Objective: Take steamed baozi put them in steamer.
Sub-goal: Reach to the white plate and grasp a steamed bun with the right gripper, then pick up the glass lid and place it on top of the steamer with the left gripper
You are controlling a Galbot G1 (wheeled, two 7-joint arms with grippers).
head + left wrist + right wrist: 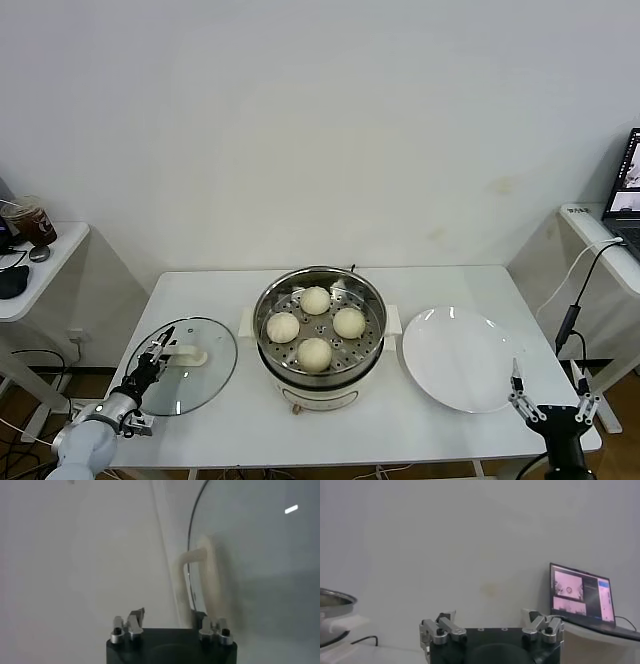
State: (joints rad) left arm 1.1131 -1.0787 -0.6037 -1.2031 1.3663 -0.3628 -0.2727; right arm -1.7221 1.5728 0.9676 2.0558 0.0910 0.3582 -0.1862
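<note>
Baozi [315, 327] in upright steamer [271, 352] (diamond of four); right pincer [549, 396] released, left [163, 343] unclear.

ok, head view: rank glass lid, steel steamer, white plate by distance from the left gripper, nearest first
1. Round glass lid with white handle: at the left gripper, table's left side.
2. Shiny stainless-steel steamer: table centre, four buns inside.
3. Flat white plate: right side, empty, near the right gripper.

Four baozi [315, 327] in steamer [320, 375]; lid [185, 365] left; plate [462, 358] right.
</note>
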